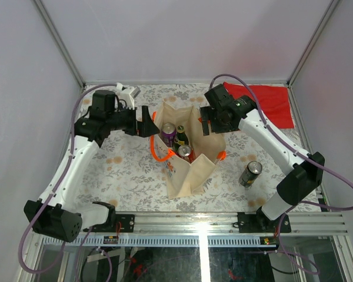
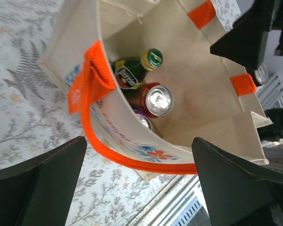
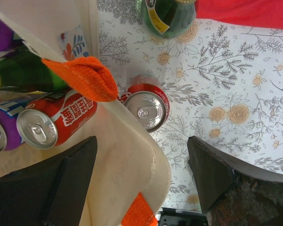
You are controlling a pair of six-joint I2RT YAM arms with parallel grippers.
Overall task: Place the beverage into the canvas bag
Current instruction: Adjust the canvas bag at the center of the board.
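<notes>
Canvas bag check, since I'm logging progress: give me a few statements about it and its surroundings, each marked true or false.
1. The canvas bag already holds a red can. True.
2. The bag lies flat and closed. False: it stands upright with its mouth open.
3. Both end effectors are shut. False: the left end effector and the right end effector are both open.
4. A dark can is on the table outside the bag. True.
</notes>
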